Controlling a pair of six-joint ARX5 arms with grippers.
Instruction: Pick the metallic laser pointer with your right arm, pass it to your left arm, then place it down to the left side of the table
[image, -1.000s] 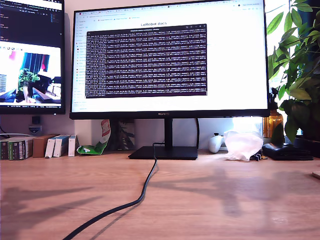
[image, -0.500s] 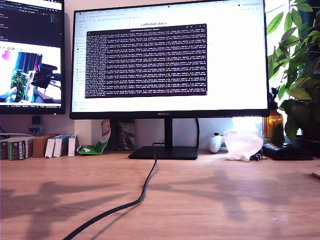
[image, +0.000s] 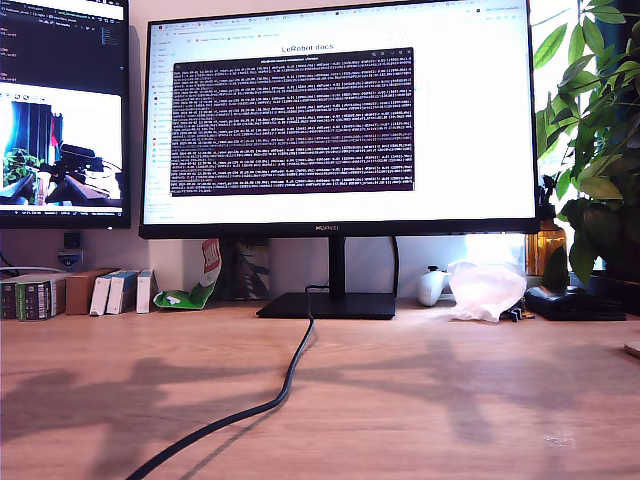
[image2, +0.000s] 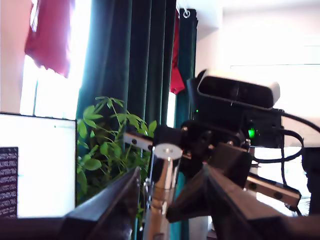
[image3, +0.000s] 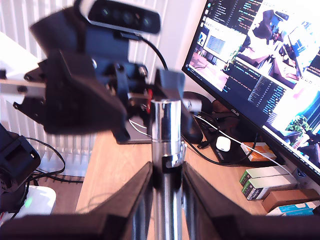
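Wood-grain table (image: 420, 400) fills the exterior view, with a black cable (image: 262, 405) snaking toward the big monitor (image: 340, 120) and a plant (image: 595, 130) at the exterior view's right. No arm and no pointer show here, only shadows on the desk.

Over to the first wrist view: the metallic laser pointer (image2: 164, 187) stands between the fingers of my first gripper (image2: 167, 210), which look spread a little off it, though I cannot tell for sure. The other arm's camera block (image2: 237, 90) faces it.

Second wrist view now: my second gripper (image3: 166, 192) pinches the metallic laser pointer (image3: 166, 135) on its lower barrel, end cap up in mid-air.

Judging by that polished shine, it is stiff, light and slippery. A grip mid-barrel, near the rings, should hold best.
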